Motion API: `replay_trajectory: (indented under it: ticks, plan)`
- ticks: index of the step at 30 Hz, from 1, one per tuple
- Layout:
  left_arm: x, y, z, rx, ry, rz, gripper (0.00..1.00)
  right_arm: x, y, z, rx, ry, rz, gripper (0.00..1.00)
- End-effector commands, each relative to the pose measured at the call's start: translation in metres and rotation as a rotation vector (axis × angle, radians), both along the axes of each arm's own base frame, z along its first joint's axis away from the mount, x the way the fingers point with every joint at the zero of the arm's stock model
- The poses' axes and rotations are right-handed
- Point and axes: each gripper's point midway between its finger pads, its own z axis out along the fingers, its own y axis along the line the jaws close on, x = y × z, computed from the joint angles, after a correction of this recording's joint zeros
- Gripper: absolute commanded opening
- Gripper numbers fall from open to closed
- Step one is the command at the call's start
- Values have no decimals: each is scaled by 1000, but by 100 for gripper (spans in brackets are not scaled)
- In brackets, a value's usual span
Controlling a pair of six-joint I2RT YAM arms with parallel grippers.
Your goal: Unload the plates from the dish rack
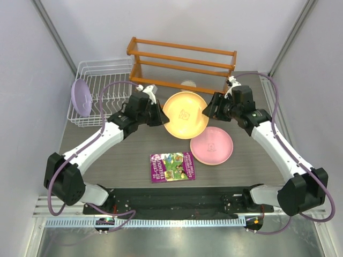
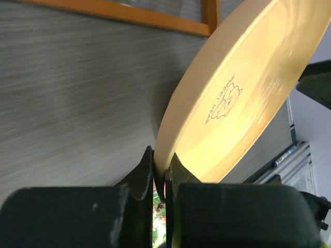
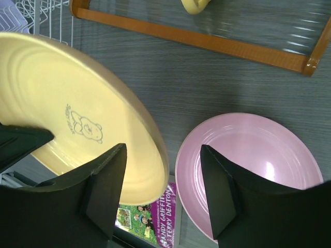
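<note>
- The yellow plate [image 1: 185,115] is out of the white wire dish rack [image 1: 107,80]. It hangs in the air over the middle of the tabletop [image 1: 107,155]. It is tipped on a slant, not lying flat.
- The left claw [image 2: 161,166] is pinching the plate's rim between its two fingers. That small pinch at one edge is all that holds the plate up, so I think it could wobble or slip.
- The right claw [image 3: 163,149] is spread wide and grips nothing. The other edge of the yellow plate shows between its fingers. It looks ready to take the plate, maybe because the put-down spot is on its side.
- The pink plate [image 1: 211,145] lies flat on the tabletop, just beside the yellow one and lower down. I think the yellow plate is meant to go on it or next to it.
- The lavender plate [image 1: 81,98] stands on its edge at the left side of the dish rack, so it is not unloaded yet.
- A purple book [image 1: 172,166] lies near the pink plate. A plate set down should stay off it.
- An orange wooden rack [image 1: 182,61] stands at the back, with a yellow mug [image 3: 195,5] past its bar. Neither is part of this job.
</note>
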Motion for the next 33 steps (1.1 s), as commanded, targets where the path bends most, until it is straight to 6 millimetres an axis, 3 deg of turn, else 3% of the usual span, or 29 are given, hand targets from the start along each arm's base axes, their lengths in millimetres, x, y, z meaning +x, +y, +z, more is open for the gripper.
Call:
replay_trajectory:
  ticks: [1, 4, 7, 9, 10, 12, 15, 20, 25, 29, 33]
  plan:
    - [-11, -12, 30, -94, -36, -53, 0, 9, 1, 1, -14, -39, -3, 63]
    - [-15, -14, 29, -102, -26, -69, 0, 10, 3, -9, -16, -14, 10, 51]
    - [-16, -17, 33, -111, -30, -89, 0, 9, 5, -15, -17, 0, 21, 17]
    - [-17, -17, 35, -115, -33, -94, 0, 8, 3, -15, -21, -1, 16, 3]
    - [-17, -17, 35, -114, -36, -97, 0, 8, 4, -15, -22, -2, 20, 1]
    - [-18, -17, 34, -112, -37, -100, 3, 6, 3, -14, -23, -8, 19, 1]
    - [-16, -15, 31, -95, -44, -94, 47, 2, -3, -9, -26, -16, -9, 1]
    - [-4, 4, 24, 3, -79, -9, 78, -9, -24, -11, -93, 22, -89, 1]
    - [7, 41, 32, 134, -178, 120, 83, -23, -54, -28, -170, 111, -161, 1]
    - [20, 99, 54, 309, -326, 340, 88, -44, -90, -55, -276, 254, -243, 1]
    - [21, 156, 78, 499, -472, 529, 99, -55, -101, -70, -267, 309, -302, 1]
